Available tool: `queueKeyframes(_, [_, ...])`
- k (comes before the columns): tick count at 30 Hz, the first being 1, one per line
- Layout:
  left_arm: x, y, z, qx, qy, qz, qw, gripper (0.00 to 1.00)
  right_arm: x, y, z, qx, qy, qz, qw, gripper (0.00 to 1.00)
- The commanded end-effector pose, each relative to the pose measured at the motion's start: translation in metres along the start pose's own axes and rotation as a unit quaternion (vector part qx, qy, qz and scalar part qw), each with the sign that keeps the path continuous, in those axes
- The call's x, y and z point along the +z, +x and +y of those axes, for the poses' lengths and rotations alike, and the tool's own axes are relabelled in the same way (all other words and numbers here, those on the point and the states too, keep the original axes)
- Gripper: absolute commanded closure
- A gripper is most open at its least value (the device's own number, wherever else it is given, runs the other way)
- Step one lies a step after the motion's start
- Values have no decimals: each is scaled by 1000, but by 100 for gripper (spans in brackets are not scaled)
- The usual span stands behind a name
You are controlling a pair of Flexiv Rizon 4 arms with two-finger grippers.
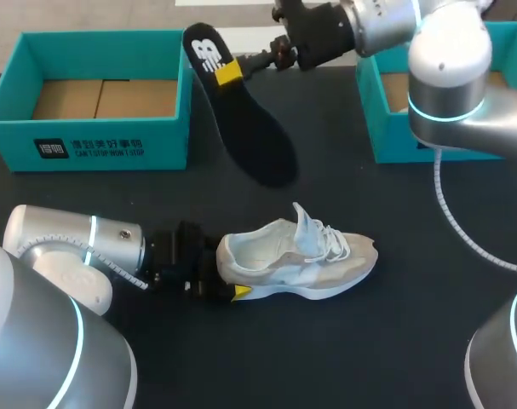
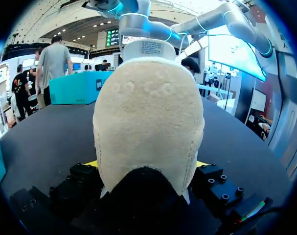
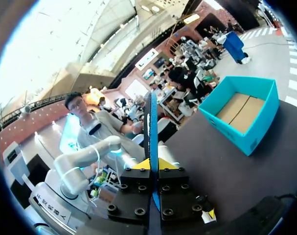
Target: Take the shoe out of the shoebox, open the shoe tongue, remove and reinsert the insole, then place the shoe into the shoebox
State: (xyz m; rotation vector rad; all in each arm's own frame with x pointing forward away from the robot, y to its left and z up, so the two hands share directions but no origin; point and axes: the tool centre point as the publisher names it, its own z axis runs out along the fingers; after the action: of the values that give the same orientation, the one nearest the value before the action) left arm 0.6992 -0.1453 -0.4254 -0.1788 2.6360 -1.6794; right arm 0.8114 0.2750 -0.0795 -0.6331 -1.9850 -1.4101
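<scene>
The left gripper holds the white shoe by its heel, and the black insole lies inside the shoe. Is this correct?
Not quite. The head view shows the black insole outside the white shoe, gripped by the right gripper. The left gripper does hold the heel.

Silver arms, cyan rings; blk grippers.

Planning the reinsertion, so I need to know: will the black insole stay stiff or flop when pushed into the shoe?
Probably semi-stiff: gripped near one end by the right claw, the insole holds its shape and shows no droop. Edge-on in the right wrist view it looks thin, so it is likely light and bendable under a push.
</scene>
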Motion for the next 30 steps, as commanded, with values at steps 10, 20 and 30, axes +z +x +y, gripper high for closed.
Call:
queueKeyframes(10, [5, -2, 5, 0, -1, 0, 1000, 100, -22, 25, -19, 8, -28, -31, 999, 100])
queueKeyframes(20, [5, -2, 5, 0, -1, 0, 1000, 100, -29, 29, -16, 22, -86, -38, 995, 100])
queueKeyframes(30, [5, -2, 5, 0, -1, 0, 1000, 100, -46, 69, 9, 83, -144, -8, 986, 100])
